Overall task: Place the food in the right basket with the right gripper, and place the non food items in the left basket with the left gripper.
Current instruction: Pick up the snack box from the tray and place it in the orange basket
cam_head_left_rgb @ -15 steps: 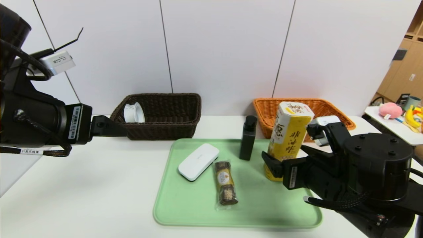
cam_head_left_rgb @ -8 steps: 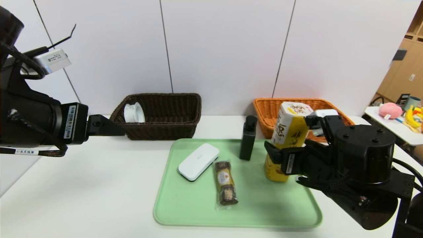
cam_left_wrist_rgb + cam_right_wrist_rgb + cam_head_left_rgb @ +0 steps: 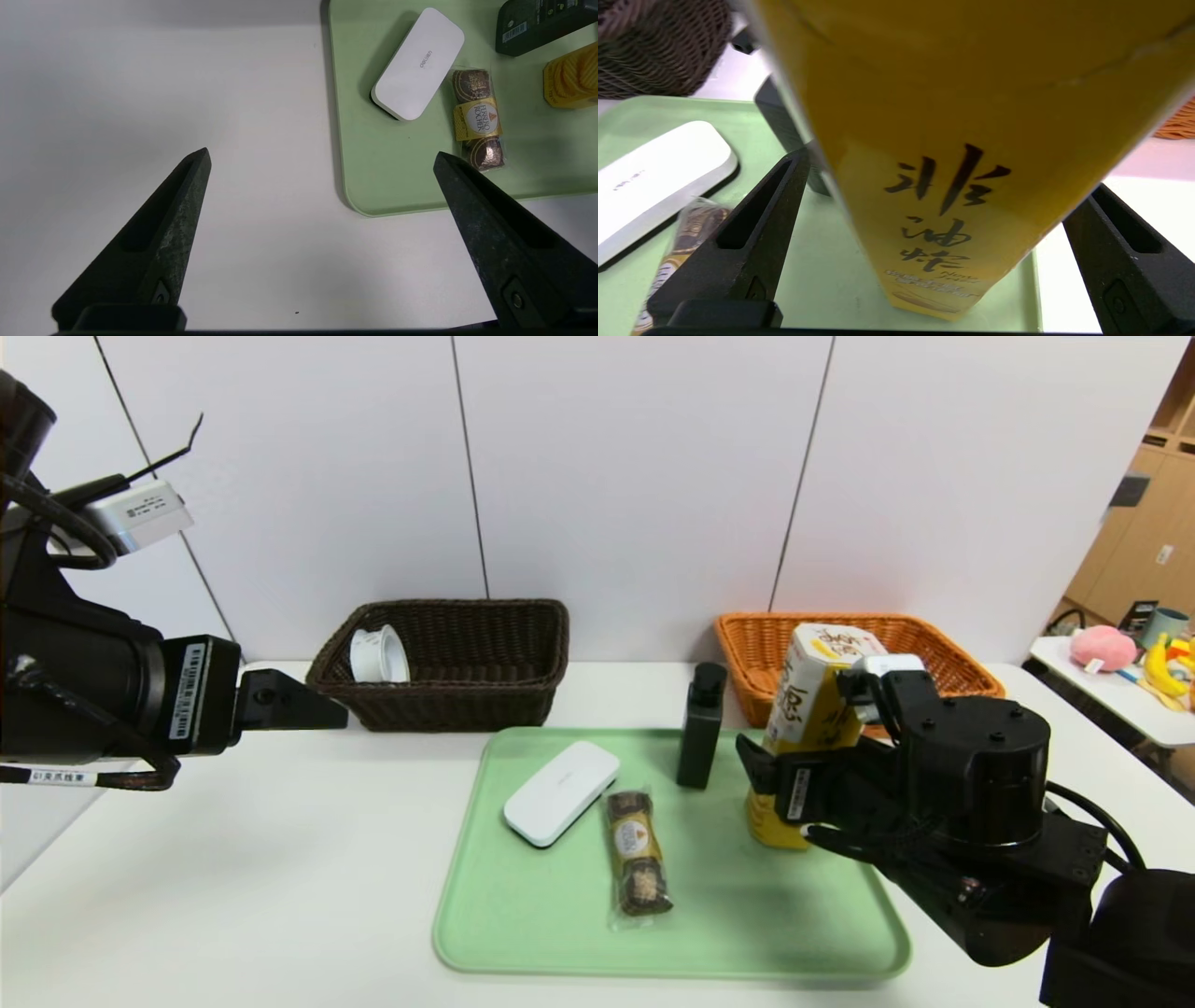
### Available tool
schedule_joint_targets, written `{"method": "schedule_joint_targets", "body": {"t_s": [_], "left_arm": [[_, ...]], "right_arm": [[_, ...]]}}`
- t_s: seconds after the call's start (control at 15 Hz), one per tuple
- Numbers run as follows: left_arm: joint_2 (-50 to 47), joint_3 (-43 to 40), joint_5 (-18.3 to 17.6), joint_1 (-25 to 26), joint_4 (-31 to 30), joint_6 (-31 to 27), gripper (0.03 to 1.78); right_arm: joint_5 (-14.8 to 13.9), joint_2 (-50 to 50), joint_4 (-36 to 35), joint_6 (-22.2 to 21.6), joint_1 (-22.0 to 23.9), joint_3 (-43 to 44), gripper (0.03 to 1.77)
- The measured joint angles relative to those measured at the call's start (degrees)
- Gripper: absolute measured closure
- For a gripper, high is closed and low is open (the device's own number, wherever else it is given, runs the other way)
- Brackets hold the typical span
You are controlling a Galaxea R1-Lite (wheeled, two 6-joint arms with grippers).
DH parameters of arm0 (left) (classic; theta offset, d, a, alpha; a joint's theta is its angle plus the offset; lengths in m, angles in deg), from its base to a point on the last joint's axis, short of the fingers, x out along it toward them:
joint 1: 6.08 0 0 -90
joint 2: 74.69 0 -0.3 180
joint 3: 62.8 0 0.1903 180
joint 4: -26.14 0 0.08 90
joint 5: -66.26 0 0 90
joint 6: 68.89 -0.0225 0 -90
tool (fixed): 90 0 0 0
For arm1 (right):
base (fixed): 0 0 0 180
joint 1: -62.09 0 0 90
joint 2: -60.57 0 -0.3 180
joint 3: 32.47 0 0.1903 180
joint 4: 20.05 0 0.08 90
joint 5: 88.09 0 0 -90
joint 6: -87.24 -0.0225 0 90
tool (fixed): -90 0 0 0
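Right hand (image 3: 938,186) spread wide, fingers flanking yellow snack box (image 3: 801,709) upright on green tray (image 3: 523,933), not pinching. Left hand (image 3: 322,156) spread, above bare worktop (image 3: 233,877).

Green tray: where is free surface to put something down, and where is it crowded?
The green tray is bare along its near edge, below the chocolate pack, and in its near right corner. The far half is crowded: white case, black bottle, yellow box with the open right end effector around it.

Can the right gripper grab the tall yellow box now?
Probably yes: the right gripper is open, one finger on each side of the upright yellow box, nothing between.
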Motion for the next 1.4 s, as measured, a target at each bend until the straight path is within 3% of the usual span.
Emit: {"method": "schedule_joint_targets", "body": {"t_s": [0.33,0.53,0.73,1.13,1.4], "left_arm": [[0.04,-0.24,-0.02,0.02,-0.3,-0.07,0.12],[0.17,-0.38,-0.09,0.02,-0.34,-0.16,0.12],[0.2,-0.6,-0.13,0.0,-0.3,-0.1,0.12],[0.23,-1.46,-0.17,0.0,-0.32,0.01,0.12],[0.21,-2.32,-0.2,0.0,-0.56,0.01,0.12]], "right_arm": [[0.02,1.13,-2.39,0.02,0.94,0.0,0.09],[0.11,2.01,-3.85,0.13,0.96,-0.13,0.59],[0.27,2.13,-3.68,0.2,0.74,-0.24,0.9],[0.57,-2.62,-0.99,0.74,0.0,0.52,0.93],[2.84,-10.06,11.14,0.8,0.46,8.96,0.93]]}}
